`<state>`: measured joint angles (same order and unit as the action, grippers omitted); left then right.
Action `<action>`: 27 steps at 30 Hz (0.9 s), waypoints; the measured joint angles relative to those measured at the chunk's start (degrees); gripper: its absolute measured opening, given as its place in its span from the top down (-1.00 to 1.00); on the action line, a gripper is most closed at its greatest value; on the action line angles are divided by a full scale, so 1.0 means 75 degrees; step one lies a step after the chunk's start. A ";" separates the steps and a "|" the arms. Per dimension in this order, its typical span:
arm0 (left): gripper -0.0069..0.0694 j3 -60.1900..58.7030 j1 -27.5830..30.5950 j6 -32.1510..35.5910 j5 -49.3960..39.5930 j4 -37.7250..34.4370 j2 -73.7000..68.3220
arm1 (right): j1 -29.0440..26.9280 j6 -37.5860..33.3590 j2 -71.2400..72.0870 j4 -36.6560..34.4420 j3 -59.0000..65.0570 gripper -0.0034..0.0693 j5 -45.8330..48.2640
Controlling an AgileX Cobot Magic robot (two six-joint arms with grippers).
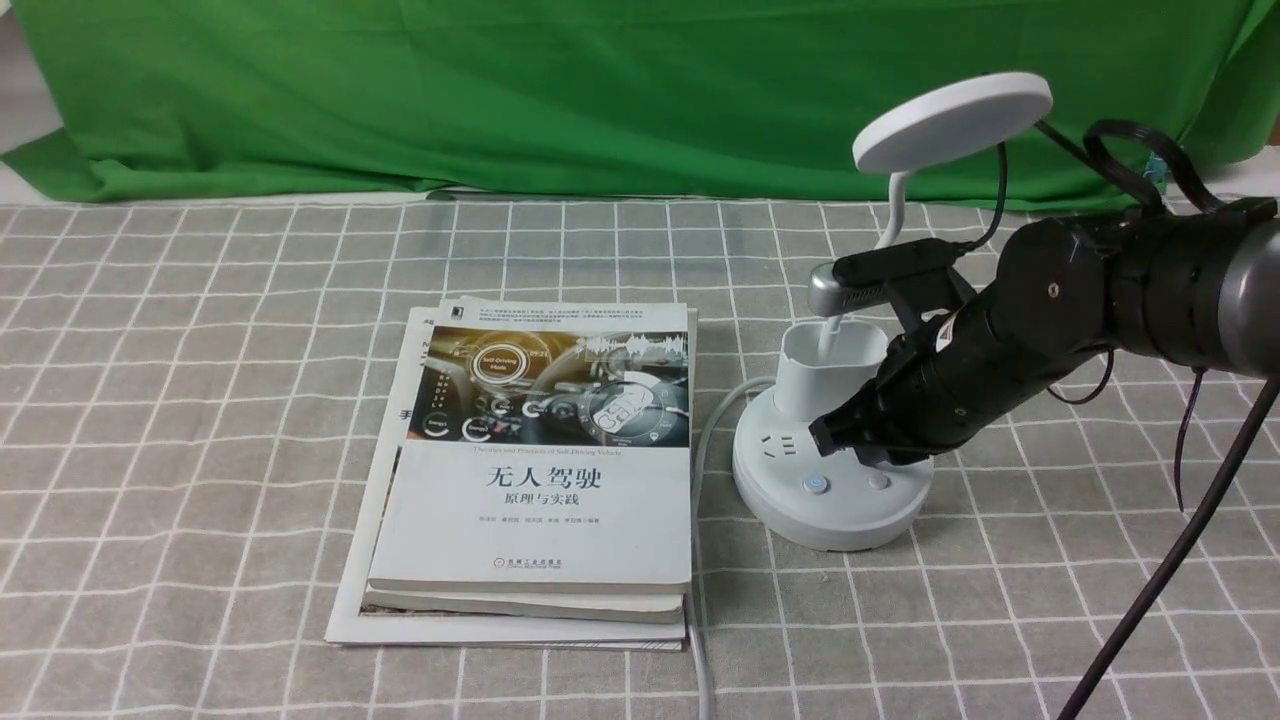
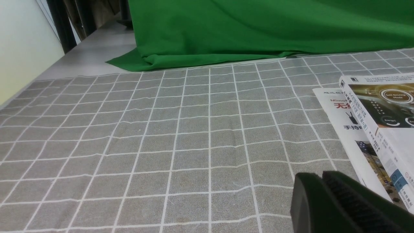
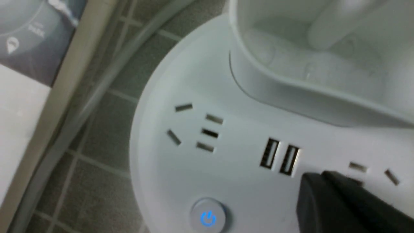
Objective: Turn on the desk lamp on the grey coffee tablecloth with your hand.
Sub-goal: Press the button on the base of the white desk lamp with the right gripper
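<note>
The desk lamp (image 1: 832,500) is standing on the grey coffee tablecloth (image 1: 540,250), to the right of a stack of books (image 1: 540,520). Its disc head (image 1: 950,120) is tilting above the thin neck, and the pen-holder cup (image 1: 830,365) is rising from the round base.

The top book is showing large Chinese characters reading "无人驾驶", with "原理与实践" printed smaller beneath. Above them a faint English line is reading "Theories and Practices of Self-Driving Vehicle", and the cover photo is carrying "Self-Driving Mode" inside a ring. The publisher's line near the lower edge is too small for me to read surely. In the left wrist view, a sheet or cover (image 2: 349,129) under the top book is showing "手持" in dark print and "无" in red.

On the lamp base, one round button (image 3: 208,215) is bearing a blue power symbol; a second button (image 1: 878,481) is sitting beside it. Socket slots and two USB-type ports (image 3: 279,157) are showing between cup and buttons.

The right end effector (image 1: 885,455) is hovering over the base near the second button, its tips closed together and holding nothing. The left end effector (image 2: 323,178) is also keeping its tips together, empty, above the cloth.
</note>
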<state>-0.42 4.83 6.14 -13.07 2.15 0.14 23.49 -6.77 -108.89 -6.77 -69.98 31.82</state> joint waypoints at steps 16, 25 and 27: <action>0.77 0.0000 0.0000 -0.0003 0.0000 0.0000 0.0000 | 0.0193 0.0007 0.0726 -0.0104 0.0194 0.81 0.0485; 0.77 0.0000 0.0000 -0.0003 0.0000 0.0000 0.0000 | 0.0179 0.0047 0.0474 -0.0097 0.0669 0.81 -0.0172; 0.77 0.0000 0.0000 -0.0003 0.0000 0.0000 0.0000 | 0.0179 0.0066 0.0394 -0.0135 0.0644 0.81 -0.0245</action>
<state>-0.42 4.83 6.12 -13.07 2.15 0.14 24.83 -6.28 -105.94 -7.78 -65.14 29.98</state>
